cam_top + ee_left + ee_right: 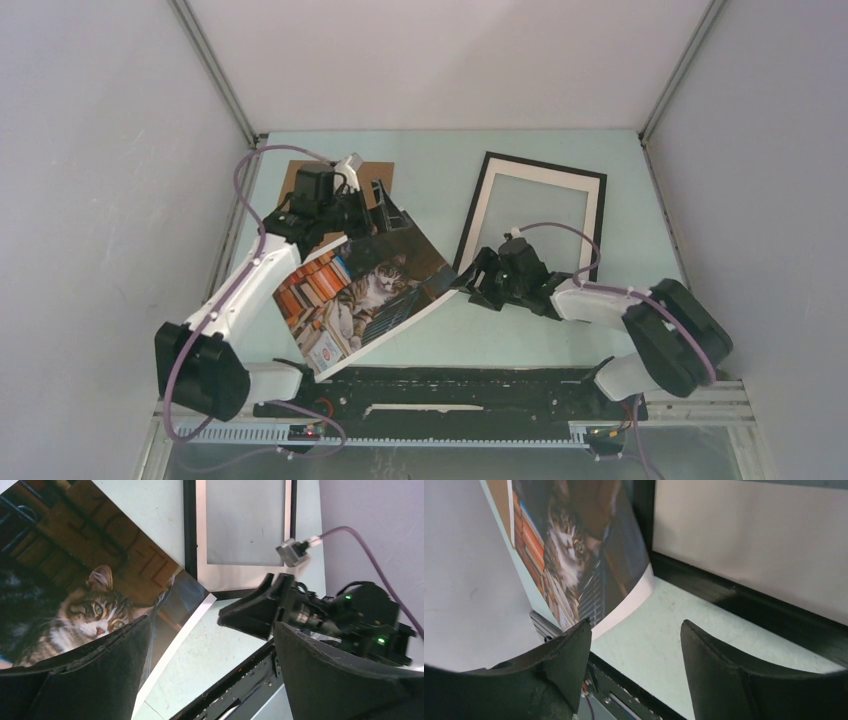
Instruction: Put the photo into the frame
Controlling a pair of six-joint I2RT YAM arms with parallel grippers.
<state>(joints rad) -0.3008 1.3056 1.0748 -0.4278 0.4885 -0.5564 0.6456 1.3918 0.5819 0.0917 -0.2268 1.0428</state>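
My left claw (210,630) gapes wide, the photo (360,290) askew on the worktop (520,335) under its left finger. My right claw (635,625) is open and empty at the photo's corner, the frame (472,212) just beyond.

Top view: photo (360,295) centre-left, skewed. Frame (535,215) right of centre, further back, its lower-left corner just beside photo's right corner. Mat sheet (545,173) inside frame. Cardboard board (378,172) upper left, behind photo. Right gripper (462,280) at photo's right corner.
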